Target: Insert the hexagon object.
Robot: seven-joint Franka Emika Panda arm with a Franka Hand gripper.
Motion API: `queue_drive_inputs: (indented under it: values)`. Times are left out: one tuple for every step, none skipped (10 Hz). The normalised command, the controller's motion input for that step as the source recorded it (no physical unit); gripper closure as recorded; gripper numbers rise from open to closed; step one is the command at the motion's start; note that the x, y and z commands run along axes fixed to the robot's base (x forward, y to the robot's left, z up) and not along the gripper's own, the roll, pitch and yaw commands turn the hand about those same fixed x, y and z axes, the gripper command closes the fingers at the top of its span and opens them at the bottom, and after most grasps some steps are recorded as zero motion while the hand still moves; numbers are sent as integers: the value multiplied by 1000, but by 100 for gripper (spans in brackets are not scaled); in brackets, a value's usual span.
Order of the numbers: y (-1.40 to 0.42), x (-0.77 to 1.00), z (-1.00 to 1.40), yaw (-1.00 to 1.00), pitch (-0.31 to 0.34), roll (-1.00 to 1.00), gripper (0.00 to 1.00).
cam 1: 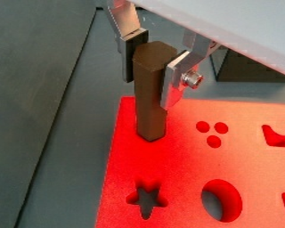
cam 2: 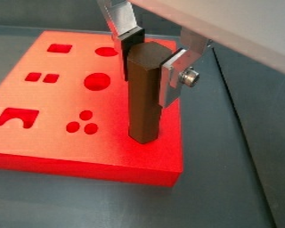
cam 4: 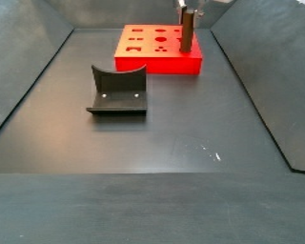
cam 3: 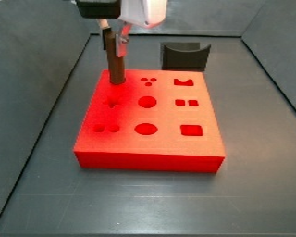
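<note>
Your gripper [cam 1: 155,55] stands over a corner of the red board [cam 2: 61,107], its silver fingers [cam 2: 175,76] clamped on the top of the brown peg [cam 2: 142,93]. The peg stands upright, its lower end sunk in a hole near the board's edge, seen in both wrist views. Other cut-outs, among them a star [cam 1: 148,198] and an oval [cam 1: 223,198], hold nothing. The dark curved block [cam 4: 118,91] sits on the floor well apart from the board

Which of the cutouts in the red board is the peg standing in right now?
The corner hole of the red board. The hexagon object, held upright in the gripper, has its foot there; the star, oval and three-dot cutouts lie open.
</note>
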Motion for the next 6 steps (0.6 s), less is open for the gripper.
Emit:
queue_drive_inputs:
  values:
    - [-140, -86, -254, 0, -76, 63, 100]
    - [0, 0, -471, 0, -36, 0, 100]
    - [0, 77, -734, -20, 0, 0, 100]
    - [0, 191, -974, -131, 31, 107, 100]
    - [0, 100, -1000, -94, 0, 74, 100]
    - [0, 9, -1000, -89, 0, 127, 100]
